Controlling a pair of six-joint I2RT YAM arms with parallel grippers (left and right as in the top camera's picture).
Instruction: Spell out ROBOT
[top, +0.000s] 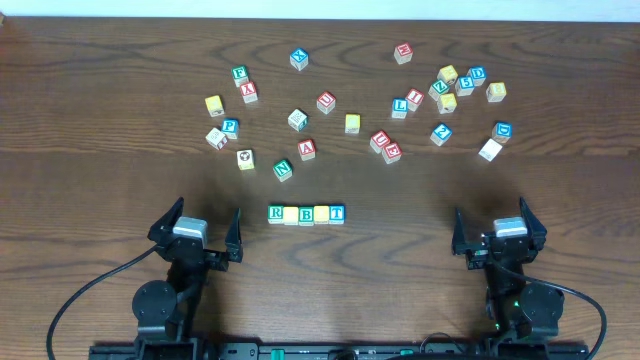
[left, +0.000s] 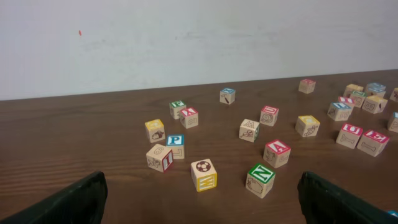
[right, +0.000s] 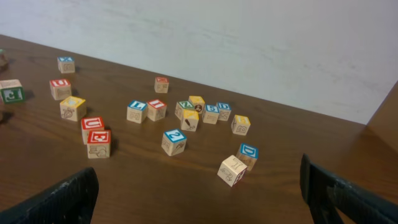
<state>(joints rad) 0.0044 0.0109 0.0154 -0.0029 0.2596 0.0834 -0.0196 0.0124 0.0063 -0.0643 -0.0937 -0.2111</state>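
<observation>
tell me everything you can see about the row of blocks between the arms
The row is five small wooden cubes side by side and touching, in a straight line on the dark table. Left to right from overhead: green R, pale yellow cube, green B, second pale yellow cube, blue T. Nothing else touches it.

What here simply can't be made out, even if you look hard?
- Overhead: letters on the two pale yellow cubes in the row, too small and faint.
- Right wrist: cube at the left edge, cut off.
- Left wrist: letter on the far blue-topped cube, too small.
</observation>
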